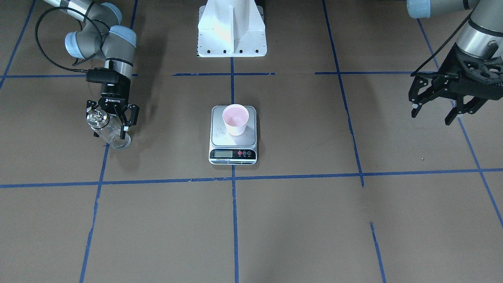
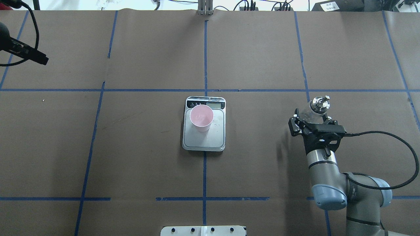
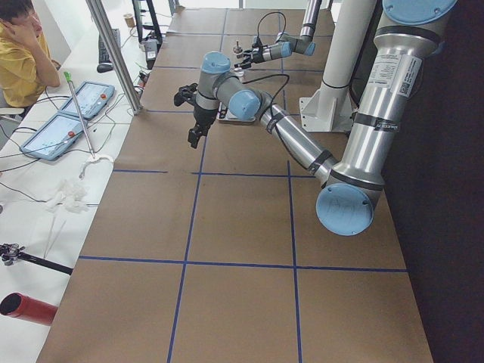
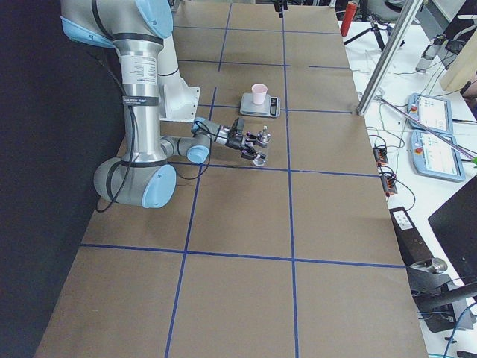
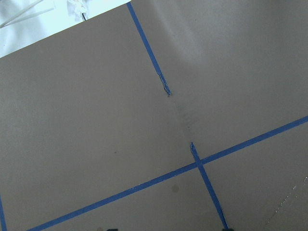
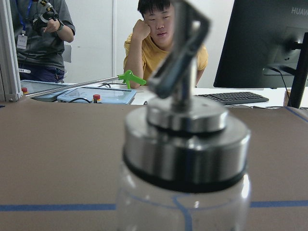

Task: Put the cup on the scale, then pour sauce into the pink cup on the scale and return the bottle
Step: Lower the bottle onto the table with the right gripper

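Bottle [image 6: 183, 209] fills the right wrist view at closest range. Its silver pourer cap [image 6: 185, 144] and spout stand upright over clear glass, with a seated person [image 6: 166, 48] and a monitor [image 6: 269, 43] blurred beyond the surface's far edge. That frame does not show the gripper.

The overhead view does, at its lower right: the right gripper [image 2: 311, 120] has its fingers opening around the glass body below the cap. The front-facing view shows the same opening fingers at its left side. Whether the base touches the surface [image 2: 131, 147] I cannot tell.

Farther in, at the overhead frame's centre, the scale [image 2: 210, 139] lies flat with its display strip at the far edge. The cup [image 2: 201, 117] stands upright on the upper left part of the plate. The front-facing view adds small bright specks [image 1: 224, 129] on the plate beside the cup.

Farthest, the left gripper [image 1: 431, 117] appears in the front-facing view, at its right edge, jaws spread wide and empty. The overhead frame catches just a black edge at its upper left. The left wrist view shows mostly brown surface and blue tape lines [image 5: 144, 185].
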